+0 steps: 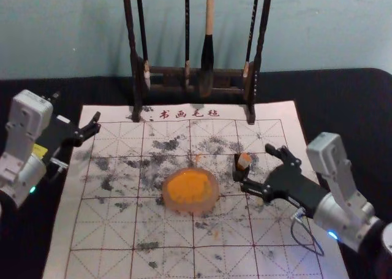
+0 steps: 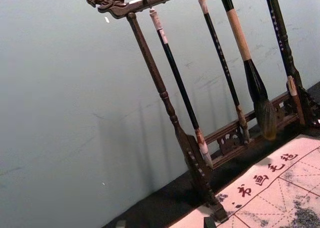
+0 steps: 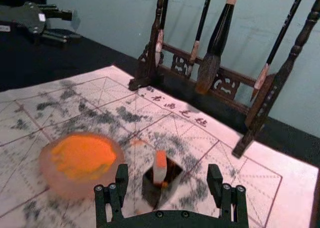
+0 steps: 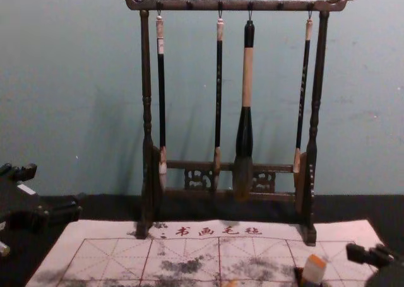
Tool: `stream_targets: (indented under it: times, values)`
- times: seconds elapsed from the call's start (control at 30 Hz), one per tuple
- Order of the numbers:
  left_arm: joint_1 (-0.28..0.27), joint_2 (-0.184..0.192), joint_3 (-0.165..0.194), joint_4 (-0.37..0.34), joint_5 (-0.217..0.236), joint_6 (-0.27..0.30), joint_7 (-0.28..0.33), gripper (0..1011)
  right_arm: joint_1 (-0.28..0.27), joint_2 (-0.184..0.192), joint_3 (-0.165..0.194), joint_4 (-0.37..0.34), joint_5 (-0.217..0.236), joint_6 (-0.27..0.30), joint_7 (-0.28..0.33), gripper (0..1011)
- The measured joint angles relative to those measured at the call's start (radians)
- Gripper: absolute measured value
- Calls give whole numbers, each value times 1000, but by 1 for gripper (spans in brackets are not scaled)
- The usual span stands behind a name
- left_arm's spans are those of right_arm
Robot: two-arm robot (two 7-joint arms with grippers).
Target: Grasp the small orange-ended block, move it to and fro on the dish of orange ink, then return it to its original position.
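Note:
The small orange-ended block (image 1: 244,162) stands slightly tilted in a dark little holder (image 1: 237,176), right of the dish of orange ink (image 1: 191,191). My right gripper (image 1: 256,167) is open just to the right of the block, fingers pointing at it. In the right wrist view the block (image 3: 160,173) and holder (image 3: 171,184) lie ahead, between the lines of the spread fingers of my right gripper (image 3: 168,174), not gripped. My left gripper (image 1: 75,113) is parked open by the mat's left edge; its tips edge into the left wrist view (image 2: 165,223).
A dark wooden rack (image 4: 147,142) with hanging brushes stands at the mat's far edge, before the wall. The ink-stained white mat (image 1: 101,230) with red grid lines lies on a black cloth (image 1: 343,107).

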Motion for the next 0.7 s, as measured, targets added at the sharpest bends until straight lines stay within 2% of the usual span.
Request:
stream_targets:
  times: [0.1, 0.3, 0.7]
  values:
    - [0, 0, 0, 0, 0, 0, 0, 1001, 31, -32, -2, 32, -12, 4, 6, 1002]
    - [0, 0, 0, 0, 0, 0, 0, 1001, 54, -59, -2, 56, -24, 11, 18, 1002]
    - [0, 0, 0, 0, 0, 0, 0, 1001, 53, -80, 18, 60, -40, 42, 40, 1002]
